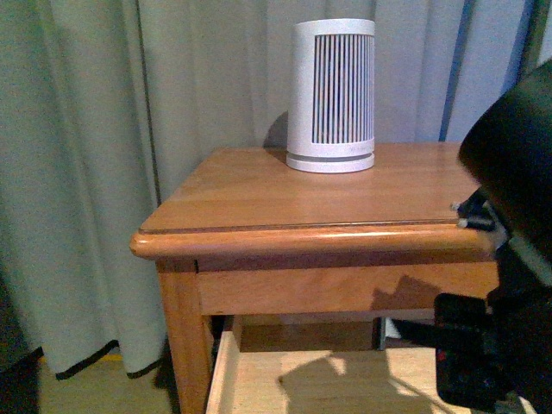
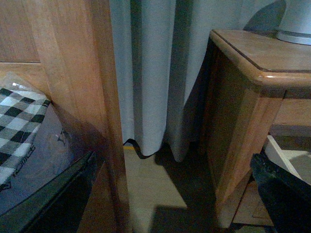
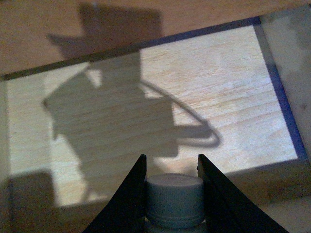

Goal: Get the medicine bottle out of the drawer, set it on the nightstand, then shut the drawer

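Right wrist view: medicine bottle shows only a white, round, flat-topped cap with a stepped lower rim; body out of sight. My right gripper is closed on it, one dark finger pressed to each side of the cap. It sits over the open drawer, whose floor is pale bare wood crossed by the gripper's shadow, with a thin blue line along its far and side edges. Cannot tell whether the bottle's base rests on anything. Front view, left to right: grey-green curtain hanging in folds; nightstand, glossy orange-brown with a rounded top edge; white ribbed device upright near the top's back edge; my right arm, black, beside the front right corner, reaching down into the drawer. Left wrist view: my left gripper spread wide, holding nothing, well off to the nightstand's left beside a wooden post and a checked cloth.
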Controlling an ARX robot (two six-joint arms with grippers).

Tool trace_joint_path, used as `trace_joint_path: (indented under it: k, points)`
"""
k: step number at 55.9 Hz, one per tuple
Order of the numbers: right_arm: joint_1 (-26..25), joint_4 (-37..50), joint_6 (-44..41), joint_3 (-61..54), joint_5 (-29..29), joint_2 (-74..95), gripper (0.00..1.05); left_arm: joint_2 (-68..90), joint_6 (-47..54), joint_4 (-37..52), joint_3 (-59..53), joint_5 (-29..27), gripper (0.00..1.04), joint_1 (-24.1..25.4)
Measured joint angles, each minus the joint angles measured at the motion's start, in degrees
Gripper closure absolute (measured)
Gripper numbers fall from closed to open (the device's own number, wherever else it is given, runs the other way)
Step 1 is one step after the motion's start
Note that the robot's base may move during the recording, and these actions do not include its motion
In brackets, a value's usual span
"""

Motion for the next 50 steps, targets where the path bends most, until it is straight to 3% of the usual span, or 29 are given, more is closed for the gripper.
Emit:
trace_joint_path:
  k: [11,22,39,50]
  points:
    - [-0.3,-5.1,0.0,3.2,-0.1,-9.6,0.77,0.0,0.0,0.0,0.0,0.0,0.07,0.0]
    - [-7.3,-2.2,-5.9,10.8,-1.0,-11.1,0.77,0.0,0.0,0.0,0.0,0.0,0.07,0.0]
    - [-21.0,5.2,-20.5,29.5,-5.5,6.0,0.77,0.0,0.0,0.0,0.0,0.0,0.07,0.0]
    - [-22.9,3.2,-24.4,36.0,-5.5,18.0,0.77,0.0,0.0,0.0,0.0,0.0,0.07,0.0]
